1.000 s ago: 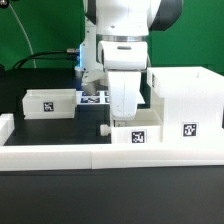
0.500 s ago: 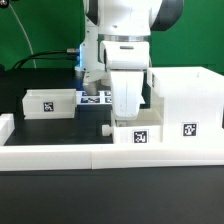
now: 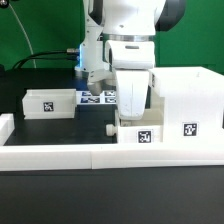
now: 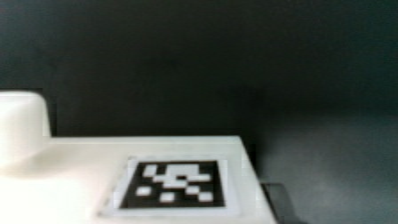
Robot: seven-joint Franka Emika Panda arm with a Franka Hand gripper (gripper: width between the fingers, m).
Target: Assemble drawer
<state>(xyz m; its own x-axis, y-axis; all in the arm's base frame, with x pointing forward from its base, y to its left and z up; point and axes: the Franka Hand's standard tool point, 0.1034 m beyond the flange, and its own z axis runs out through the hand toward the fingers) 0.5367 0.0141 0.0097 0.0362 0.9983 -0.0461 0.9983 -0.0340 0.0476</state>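
Nearest the exterior camera, the long low border wall runs white across the black table. Just behind it sits the near tray of the drawer, its tag facing the camera and a white knob at its nine o'clock, taking the exterior view as the dial. My fingers hang straight down at the tray's twelve o'clock, their tips hidden at its top edge, so I cannot tell how wide they stand or whether they have hold of anything. My wrist camera looks down on the same tray and its tag, with dark table beyond. At the tray's three o'clock, right beside it, stands the tall box, tagged low on its front. Farther back, toward ten o'clock and well apart, the far tray rests on the table. Between it and my arm lies the marker board, flat on the table.
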